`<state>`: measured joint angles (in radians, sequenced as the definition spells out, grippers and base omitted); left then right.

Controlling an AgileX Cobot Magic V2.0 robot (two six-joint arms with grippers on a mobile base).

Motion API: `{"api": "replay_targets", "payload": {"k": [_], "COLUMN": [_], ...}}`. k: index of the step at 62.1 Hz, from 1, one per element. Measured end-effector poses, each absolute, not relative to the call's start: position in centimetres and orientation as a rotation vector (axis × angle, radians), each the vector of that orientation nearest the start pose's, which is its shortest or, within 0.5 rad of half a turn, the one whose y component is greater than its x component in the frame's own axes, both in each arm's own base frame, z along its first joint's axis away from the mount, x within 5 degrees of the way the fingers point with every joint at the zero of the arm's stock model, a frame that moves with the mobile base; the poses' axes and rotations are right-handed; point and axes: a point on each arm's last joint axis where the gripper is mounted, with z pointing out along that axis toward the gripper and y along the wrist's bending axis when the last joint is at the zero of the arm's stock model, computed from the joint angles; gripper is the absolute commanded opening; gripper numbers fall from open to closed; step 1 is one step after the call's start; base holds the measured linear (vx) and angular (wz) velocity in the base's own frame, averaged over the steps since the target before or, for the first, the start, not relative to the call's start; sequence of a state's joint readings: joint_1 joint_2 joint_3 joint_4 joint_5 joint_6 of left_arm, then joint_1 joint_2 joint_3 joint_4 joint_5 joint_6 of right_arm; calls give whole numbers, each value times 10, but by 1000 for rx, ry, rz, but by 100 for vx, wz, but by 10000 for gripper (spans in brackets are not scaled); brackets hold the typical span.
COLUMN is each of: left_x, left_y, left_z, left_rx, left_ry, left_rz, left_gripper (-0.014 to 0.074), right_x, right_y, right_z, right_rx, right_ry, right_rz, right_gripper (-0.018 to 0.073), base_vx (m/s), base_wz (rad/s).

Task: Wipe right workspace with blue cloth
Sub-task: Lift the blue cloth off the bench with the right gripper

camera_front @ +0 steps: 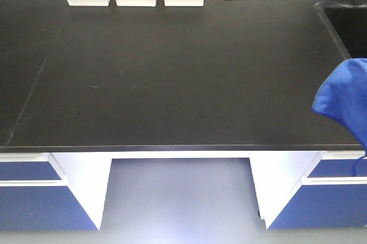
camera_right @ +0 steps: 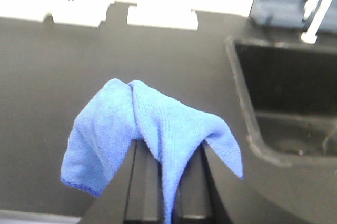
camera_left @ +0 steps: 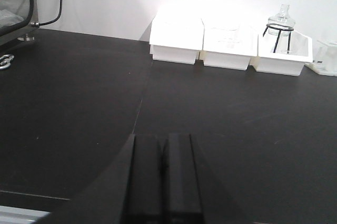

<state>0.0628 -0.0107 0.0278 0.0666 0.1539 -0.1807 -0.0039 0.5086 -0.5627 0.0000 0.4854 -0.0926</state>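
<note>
the right pincer is pinching the blue cloth, which drapes over both fingers and hangs above the dark table, just left of the sink. the left pincer is pressed together on nothing, over the table, facing white trays along the back edge.

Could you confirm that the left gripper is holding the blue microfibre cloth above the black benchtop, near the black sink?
Not quite: the right gripper, not the left, is shut on the blue microfibre cloth, as the right wrist view shows; the left gripper is shut and empty. The cloth does hang above the black benchtop, near the black sink.
</note>
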Motion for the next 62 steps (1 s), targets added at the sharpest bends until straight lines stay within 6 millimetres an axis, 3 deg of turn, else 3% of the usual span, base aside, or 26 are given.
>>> {"api": "replay_targets", "payload": {"k": [62], "left_x": [56], "left_y": [4], "left_z": [190], "left_rx": [-155], "left_ry": [1647], "left_rz": [-31], "left_gripper": [-6], "right_x": [97], "right_y": [0], "right_z": [322], "right_rx": [-85], "right_ry": [1895], "right_rz": [-66], "right_gripper": [0], "base_vx": [0], "base_wz": [0]}}
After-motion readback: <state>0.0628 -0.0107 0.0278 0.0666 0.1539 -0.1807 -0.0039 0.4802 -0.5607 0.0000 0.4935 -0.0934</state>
